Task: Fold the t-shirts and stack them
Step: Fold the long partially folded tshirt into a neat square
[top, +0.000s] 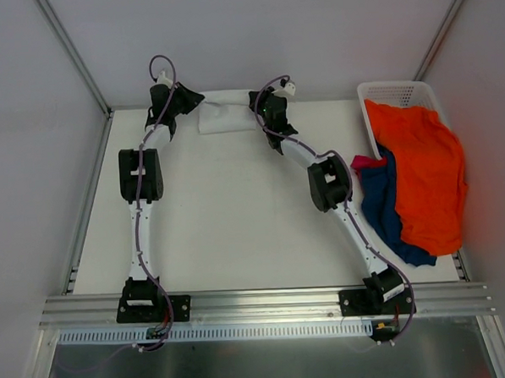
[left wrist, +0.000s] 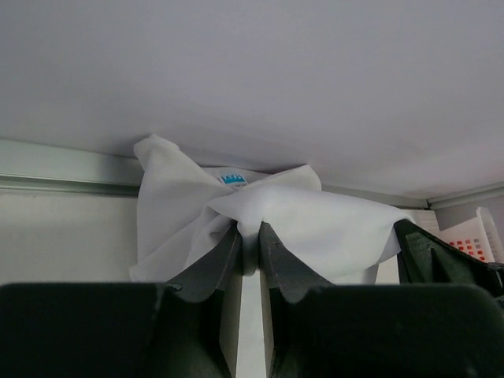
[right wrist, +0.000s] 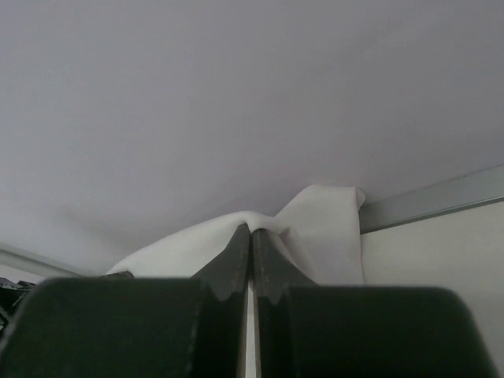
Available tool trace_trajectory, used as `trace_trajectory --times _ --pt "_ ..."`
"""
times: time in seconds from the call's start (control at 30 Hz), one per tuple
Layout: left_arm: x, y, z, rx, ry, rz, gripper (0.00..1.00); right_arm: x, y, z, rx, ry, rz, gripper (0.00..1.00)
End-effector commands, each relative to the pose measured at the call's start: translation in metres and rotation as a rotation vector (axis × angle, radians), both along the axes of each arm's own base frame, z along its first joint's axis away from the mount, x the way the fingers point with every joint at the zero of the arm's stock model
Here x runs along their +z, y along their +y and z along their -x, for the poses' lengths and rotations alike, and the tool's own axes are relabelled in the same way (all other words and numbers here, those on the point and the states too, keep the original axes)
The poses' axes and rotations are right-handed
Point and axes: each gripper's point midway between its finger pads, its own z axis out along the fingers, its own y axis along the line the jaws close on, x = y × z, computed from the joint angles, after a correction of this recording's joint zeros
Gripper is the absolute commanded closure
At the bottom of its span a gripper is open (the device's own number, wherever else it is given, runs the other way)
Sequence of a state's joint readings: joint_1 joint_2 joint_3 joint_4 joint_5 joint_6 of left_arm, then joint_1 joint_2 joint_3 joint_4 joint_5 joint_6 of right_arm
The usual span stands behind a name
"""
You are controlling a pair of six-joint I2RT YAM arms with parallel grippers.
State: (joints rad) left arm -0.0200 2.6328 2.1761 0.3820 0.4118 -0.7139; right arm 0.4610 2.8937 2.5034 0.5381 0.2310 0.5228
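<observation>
White t-shirt sits folded at the far edge of the table, right up against the back wall. Its long axis runs L-R along that edge.

It lies between the two arms. L pincer is on its left end, R pincer on its right end, both reaching in from the near side.

- L pincer: jaws nearly together w/ a thin slit, and a fold of white cloth tents up to the tips. Reads as clamped on the shirt, though prob. only lightly.
- R pincer: jaws fully together, cloth peaking right at the tips, so clamped on the shirt too.

Key relation: the shirt is dead ahead of both pincers and strung across the gap between them, w/ no room beyond it because the wall is there. All the bare table lies toward the bases. My guess is any spreading or folding has to go back toward the near edge or sideways along the L-R axis, not forward.

Neither arm is clearly nearer; each has its own end. The collar label shows in the left wrist view, so that side is prob. near the neck.

The other shirts are well apart to the right, by the R arm's elbow: orange t-shirt spills out of the basket over the navy t-shirt, w/ a bit of magenta t-shirt poking out. No folded stack in view yet, so the task looks early.
</observation>
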Motion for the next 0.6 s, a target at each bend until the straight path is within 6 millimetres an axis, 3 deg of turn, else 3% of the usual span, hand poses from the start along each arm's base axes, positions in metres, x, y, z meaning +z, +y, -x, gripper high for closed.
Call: trace_trajectory --times 0.0,0.1,0.17,0.23,0.27,0.3,0.4,0.43,0.47,0.5,0.57 --pt "0.034 0.005 -0.016 0.004 -0.166 0.045 0.87 0.056 -0.025 -0.012 -0.099 -0.153 -0.059 0.99" --pt "0.023 0.008 -0.021 0.021 -0.167 0.048 0.81 0.046 -0.028 -0.014 -0.112 -0.141 -0.058 0.99" --pt "0.018 0.011 -0.024 0.039 -0.172 0.045 0.67 0.041 -0.031 -0.015 -0.124 -0.127 -0.069 0.89" --pt "0.017 0.011 -0.025 0.043 -0.181 0.037 0.18 0.038 -0.033 -0.016 -0.129 -0.120 -0.074 0.36" --pt "0.017 0.011 -0.025 0.041 -0.187 0.035 0.01 0.037 -0.033 -0.016 -0.130 -0.117 -0.072 0.14" --pt "0.018 0.011 -0.024 0.036 -0.194 0.035 0.01 0.037 -0.033 -0.016 -0.131 -0.116 -0.070 0.01" --pt "0.025 0.010 -0.021 0.031 -0.219 0.035 0.01 0.048 -0.034 -0.016 -0.130 -0.125 -0.035 0.01" --pt "0.040 0.009 -0.019 0.032 -0.241 0.034 0.01 0.061 -0.033 -0.014 -0.123 -0.145 -0.029 0.01" --pt "0.040 0.009 -0.016 0.030 -0.244 0.033 0.01 0.068 -0.034 -0.013 -0.119 -0.157 -0.014 0.01" --pt "0.063 0.009 -0.012 0.028 -0.275 0.031 0.01 0.077 -0.031 -0.011 -0.103 -0.175 0.010 0.00" --pt "0.065 0.007 -0.002 0.019 -0.263 0.028 0.01 0.110 -0.030 -0.004 -0.085 -0.215 0.016 0.01"
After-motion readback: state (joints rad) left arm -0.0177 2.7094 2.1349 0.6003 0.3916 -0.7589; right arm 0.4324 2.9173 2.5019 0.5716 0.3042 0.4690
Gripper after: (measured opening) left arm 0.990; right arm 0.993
